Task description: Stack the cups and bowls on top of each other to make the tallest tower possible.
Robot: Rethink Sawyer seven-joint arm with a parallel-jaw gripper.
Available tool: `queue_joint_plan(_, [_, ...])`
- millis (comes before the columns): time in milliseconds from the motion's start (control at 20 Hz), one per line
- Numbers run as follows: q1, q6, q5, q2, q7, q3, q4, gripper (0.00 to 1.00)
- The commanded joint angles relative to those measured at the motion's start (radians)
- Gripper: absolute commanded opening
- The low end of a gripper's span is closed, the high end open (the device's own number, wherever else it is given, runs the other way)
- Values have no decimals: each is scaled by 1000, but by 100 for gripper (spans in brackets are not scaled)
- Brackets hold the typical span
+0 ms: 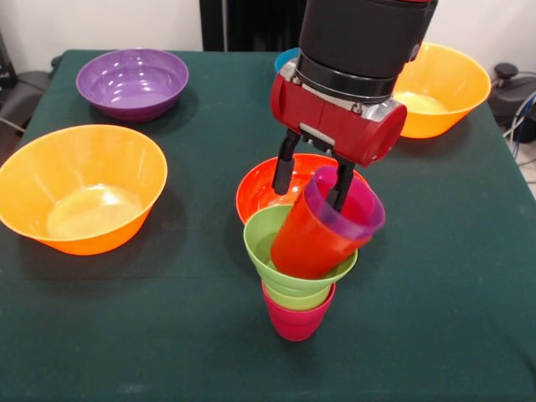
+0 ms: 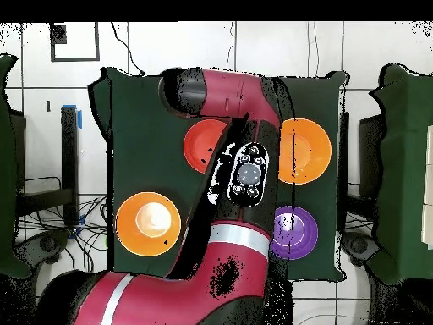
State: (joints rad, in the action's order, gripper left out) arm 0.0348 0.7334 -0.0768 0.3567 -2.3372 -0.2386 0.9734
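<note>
Near the middle of the green table (image 1: 452, 276), a short tower (image 1: 300, 285) is seen in the front view: a crimson cup (image 1: 296, 321) stands at the bottom, a lime green cup (image 1: 295, 296) is nested in it, and a small lime green bowl (image 1: 268, 243) is seated on top. An orange-red cup (image 1: 310, 239) is tilted inside that bowl, with a purple cup (image 1: 356, 209) nested in its mouth. The gripper (image 1: 311, 180) is open at the rim of these tilted cups, one finger outside and one inside. A red-orange bowl (image 1: 260, 188) is placed just behind the tower. One large orange bowl (image 1: 79, 188) is set at the left, another (image 1: 444, 84) at the far right, and a purple bowl (image 1: 132, 81) at the far left. A blue bowl (image 1: 285, 59) is glimpsed behind the arm. From overhead, the tower is hidden by the arm (image 2: 228, 93).
</note>
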Motion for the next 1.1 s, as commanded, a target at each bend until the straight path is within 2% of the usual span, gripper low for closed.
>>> queue_joint_plan(50, [35, 79, 40, -15, 61, 71, -43, 100])
queue_joint_plan(1100, [37, 48, 50, -31, 60, 81, -39, 100])
